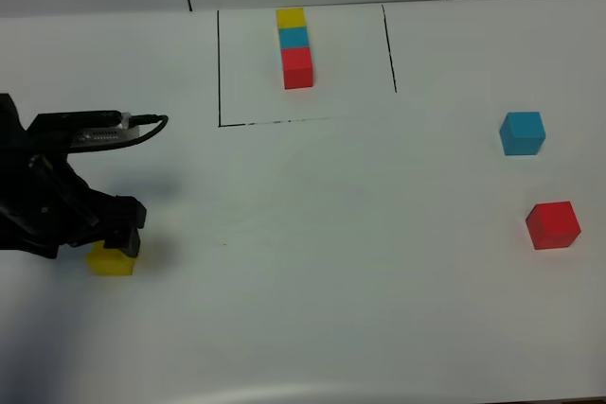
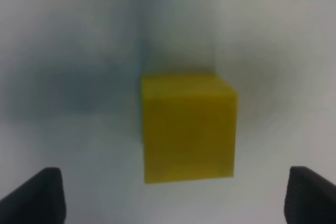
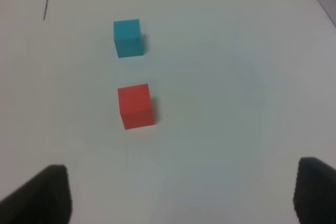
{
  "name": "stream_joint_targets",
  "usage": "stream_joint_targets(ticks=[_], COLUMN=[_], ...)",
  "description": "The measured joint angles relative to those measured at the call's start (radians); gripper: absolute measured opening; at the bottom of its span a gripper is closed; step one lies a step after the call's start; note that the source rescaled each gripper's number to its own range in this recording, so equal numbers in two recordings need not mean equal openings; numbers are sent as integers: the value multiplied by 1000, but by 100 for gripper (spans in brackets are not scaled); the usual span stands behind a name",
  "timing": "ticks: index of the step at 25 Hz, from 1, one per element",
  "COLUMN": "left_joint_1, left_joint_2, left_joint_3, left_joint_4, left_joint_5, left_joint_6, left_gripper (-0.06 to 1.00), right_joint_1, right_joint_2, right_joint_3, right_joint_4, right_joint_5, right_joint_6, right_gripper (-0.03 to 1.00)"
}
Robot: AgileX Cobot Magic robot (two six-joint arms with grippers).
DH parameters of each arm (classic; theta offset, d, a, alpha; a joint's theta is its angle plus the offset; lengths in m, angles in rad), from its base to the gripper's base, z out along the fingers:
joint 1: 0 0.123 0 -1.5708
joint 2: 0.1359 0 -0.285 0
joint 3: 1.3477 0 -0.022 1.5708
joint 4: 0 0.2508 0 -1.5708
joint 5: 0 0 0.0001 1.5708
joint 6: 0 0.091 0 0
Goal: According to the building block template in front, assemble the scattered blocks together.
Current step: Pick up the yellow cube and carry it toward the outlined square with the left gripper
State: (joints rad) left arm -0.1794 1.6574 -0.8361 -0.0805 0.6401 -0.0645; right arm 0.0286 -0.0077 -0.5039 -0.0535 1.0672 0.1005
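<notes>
Currently, the step in hand appears to be the pick of the yellow cube, which sits on the table at about 8 o'clock in the high view, well apart from the template at 12 o'clock. The left gripper hangs just over this cube with its jaws spread wide and nothing held. In the wrist view, which is blurred, the cube lies ahead of the fingertips and roughly centred in their span, not yet between them. Advance until the cube sits midway between the fingers, and square them to two opposite faces before you descend. Lower until the pads reach the cube's mid-height and stop short of the table. Close slowly, since a cube caught on an edge or corner is likely to twist or skid on the smooth surface. Lift straight up before you travel. The right gripper is likewise wide open and empty, with the blue cube at 3 o'clock and the red cube at 4 o'clock. Keep it clear of the centre. The template runs yellow, blue, red from 12 toward 6 o'clock, all touching, so set the yellow cube down with room left on its 6 o'clock side.
</notes>
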Motion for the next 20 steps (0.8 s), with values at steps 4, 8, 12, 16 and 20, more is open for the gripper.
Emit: stream_joint_targets(ticks=[4,8,12,16,20], left_joint_1=[-1,-1,-1,-1,-1], left_joint_2=[40,78,105,112,112], left_joint_3=[-1,-1,-1,-1,-17], left_joint_4=[0,-4,-10,-14,-16], left_joint_5=[-25,-58,-67,-81,-61], left_joint_6=[0,-1,-1,-1,11], left_gripper=[78,73,45,0,0], right_joint_1=[0,0,0,0,0], right_joint_2=[0,0,0,0,0], right_joint_3=[0,0,0,0,0], right_joint_4=[0,0,0,0,0], right_joint_5=[0,0,0,0,0], right_joint_6=[0,0,0,0,0], right_gripper=[73,73,73,73,73])
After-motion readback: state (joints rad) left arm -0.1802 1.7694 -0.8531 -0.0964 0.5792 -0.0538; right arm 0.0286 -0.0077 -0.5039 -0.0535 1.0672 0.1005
